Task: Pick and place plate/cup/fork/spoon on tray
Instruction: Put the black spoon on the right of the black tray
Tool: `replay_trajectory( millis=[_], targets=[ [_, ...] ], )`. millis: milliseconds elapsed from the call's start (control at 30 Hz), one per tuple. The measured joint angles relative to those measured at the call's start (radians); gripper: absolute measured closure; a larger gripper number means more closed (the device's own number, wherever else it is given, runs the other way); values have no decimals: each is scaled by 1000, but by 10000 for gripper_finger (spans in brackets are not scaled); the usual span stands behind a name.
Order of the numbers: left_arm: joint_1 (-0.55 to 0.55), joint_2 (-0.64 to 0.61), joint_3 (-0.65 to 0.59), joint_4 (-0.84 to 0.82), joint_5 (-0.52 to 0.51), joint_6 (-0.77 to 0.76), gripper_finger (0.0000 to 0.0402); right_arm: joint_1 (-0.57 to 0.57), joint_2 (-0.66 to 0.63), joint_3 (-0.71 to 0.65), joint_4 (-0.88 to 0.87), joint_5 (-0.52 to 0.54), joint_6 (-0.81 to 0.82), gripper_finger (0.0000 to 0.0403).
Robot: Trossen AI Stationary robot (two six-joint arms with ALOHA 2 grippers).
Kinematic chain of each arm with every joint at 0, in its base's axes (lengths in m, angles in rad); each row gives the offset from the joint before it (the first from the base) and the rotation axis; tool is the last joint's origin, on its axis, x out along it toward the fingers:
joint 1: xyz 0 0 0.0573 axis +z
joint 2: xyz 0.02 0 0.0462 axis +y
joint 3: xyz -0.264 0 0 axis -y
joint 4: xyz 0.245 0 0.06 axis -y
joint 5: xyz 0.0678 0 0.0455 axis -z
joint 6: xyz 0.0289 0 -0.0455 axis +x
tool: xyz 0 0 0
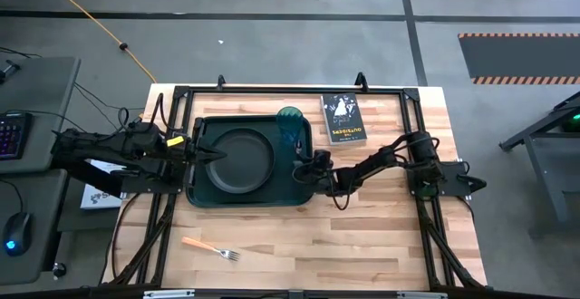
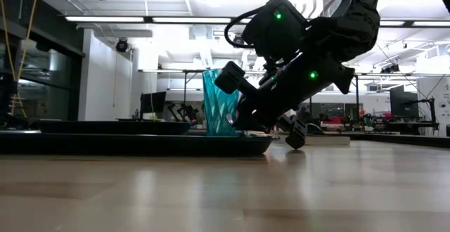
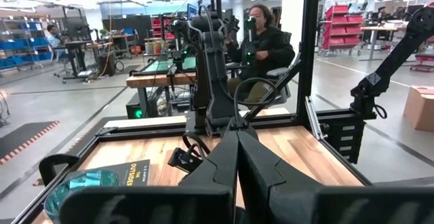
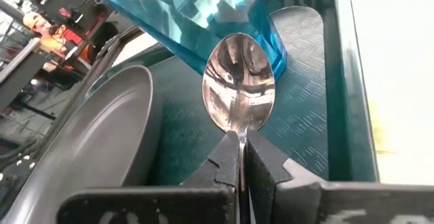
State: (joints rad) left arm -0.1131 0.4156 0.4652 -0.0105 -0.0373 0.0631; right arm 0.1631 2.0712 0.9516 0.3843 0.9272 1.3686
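The dark green tray (image 1: pixel 204 195) lies on the table's left half. The black plate (image 1: pixel 240 161) lies in it, and the teal cup (image 1: pixel 290 122) stands upright at its far right corner. My right gripper (image 1: pixel 306 165) is at the tray's right rim, shut on the spoon (image 4: pixel 239 95), whose shiny bowl points at the cup's base (image 4: pixel 268 51). My left gripper (image 1: pixel 217 155) is shut and empty over the plate's left edge. The orange-handled fork (image 1: pixel 210 247) lies flat on the table near the front edge. My right gripper pinches the spoon's thin handle (image 4: pixel 239 141) just behind the bowl, between its two fingers. The fingers lie along the handle, slanting down from the table's right side. The bowl sticks out past the fingertips over the tray floor, between plate and cup; whether it touches the tray I cannot tell.
A small black book (image 1: pixel 343 120) lies on the table to the right of the cup. Bare wood is to the right of the tray and along the front. Black frame rails (image 1: pixel 290 89) border the table. People sit beyond the table's right side (image 3: pixel 261 44).
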Motion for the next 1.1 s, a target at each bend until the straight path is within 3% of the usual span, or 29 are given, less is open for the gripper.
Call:
replay_trajectory(
  millis=[267, 767, 967, 1100],
  targets=[
    [0, 0, 0, -10, 0, 0, 401, -2, 0, -1, -2, -20, 2, 400],
    [0, 0, 0, 2, 0, 0, 401, -2, 4, -4, 49, -77, -181, 400],
    [0, 0, 0, 2, 0, 0, 401, -2, 6, -5, 81, -150, -226, 400],
    [0, 0, 0, 1, 0, 0, 402, -3, 5, -4, 74, -141, -195, 400]
  ],
)
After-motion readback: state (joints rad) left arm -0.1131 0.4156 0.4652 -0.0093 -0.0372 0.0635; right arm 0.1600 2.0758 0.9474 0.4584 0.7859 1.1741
